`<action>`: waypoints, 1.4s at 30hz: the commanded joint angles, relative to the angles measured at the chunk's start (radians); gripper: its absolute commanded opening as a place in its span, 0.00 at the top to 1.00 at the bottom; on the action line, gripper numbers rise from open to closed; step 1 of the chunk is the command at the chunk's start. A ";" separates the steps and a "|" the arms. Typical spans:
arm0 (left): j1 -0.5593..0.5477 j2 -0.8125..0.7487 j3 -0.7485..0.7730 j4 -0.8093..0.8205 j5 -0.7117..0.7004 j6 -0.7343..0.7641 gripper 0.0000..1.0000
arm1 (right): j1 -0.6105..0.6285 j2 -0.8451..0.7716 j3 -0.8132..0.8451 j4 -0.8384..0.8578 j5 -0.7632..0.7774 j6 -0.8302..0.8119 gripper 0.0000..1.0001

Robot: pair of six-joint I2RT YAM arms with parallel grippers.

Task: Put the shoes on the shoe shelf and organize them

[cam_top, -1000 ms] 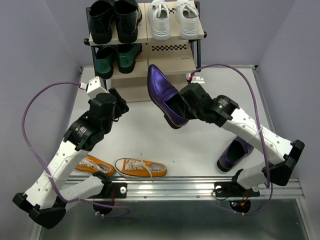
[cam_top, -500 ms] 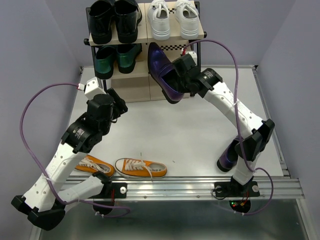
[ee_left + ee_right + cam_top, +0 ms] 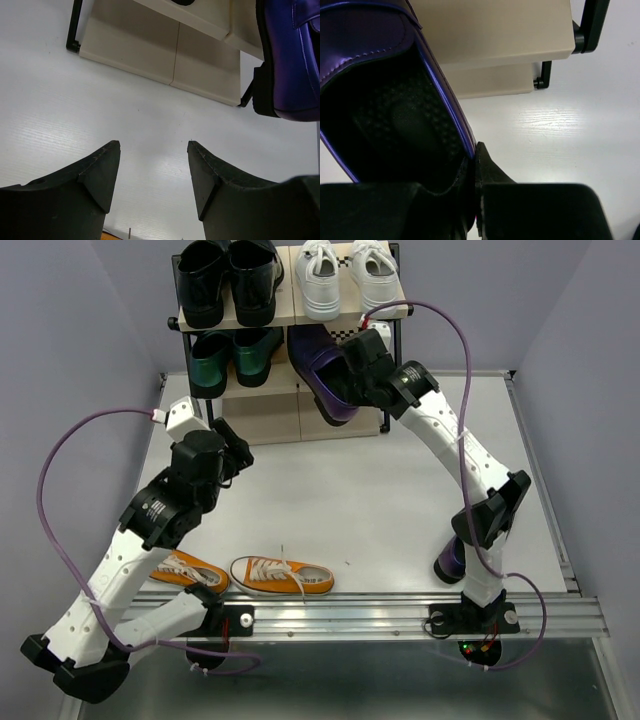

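- The purple shoe point(image 3: 325, 375) is at the middle board of the shelf point(image 3: 270, 410), on the right side. It is under the white shoes point(image 3: 350, 280) and just beside the green shoes point(image 3: 235, 355).
- Its long way runs front to back. The toe points into the shelf and the heel sticks out toward the table point(image 3: 330, 500).
- I cannot tell if it sits on the board yet.
- The right gripper point(image 3: 350, 380) is at the heel end and pinches the shoe's side wall tight. The shoe's place lies straight ahead, so I think a push forward is next.
- The left gripper point(image 3: 235, 440) is spread wide and holds nothing. It hangs over the table, left of the shoe.
- The other purple shoe point(image 3: 455, 558) and the orange shoes point(image 3: 282, 576) lie near the arm bases.
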 commanded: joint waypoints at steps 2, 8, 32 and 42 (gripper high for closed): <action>0.004 -0.031 -0.010 -0.005 -0.022 -0.005 0.33 | -0.011 0.017 0.120 0.119 0.069 0.066 0.99; 0.004 -0.036 -0.019 -0.009 -0.025 -0.003 0.33 | -0.020 0.032 0.127 0.162 0.113 0.092 0.99; 0.005 -0.062 0.007 -0.057 -0.047 -0.013 0.33 | -0.020 0.078 0.115 0.372 0.181 0.132 0.99; 0.005 -0.073 0.007 -0.072 -0.057 -0.013 0.33 | -0.020 0.104 0.144 0.412 0.205 0.133 0.76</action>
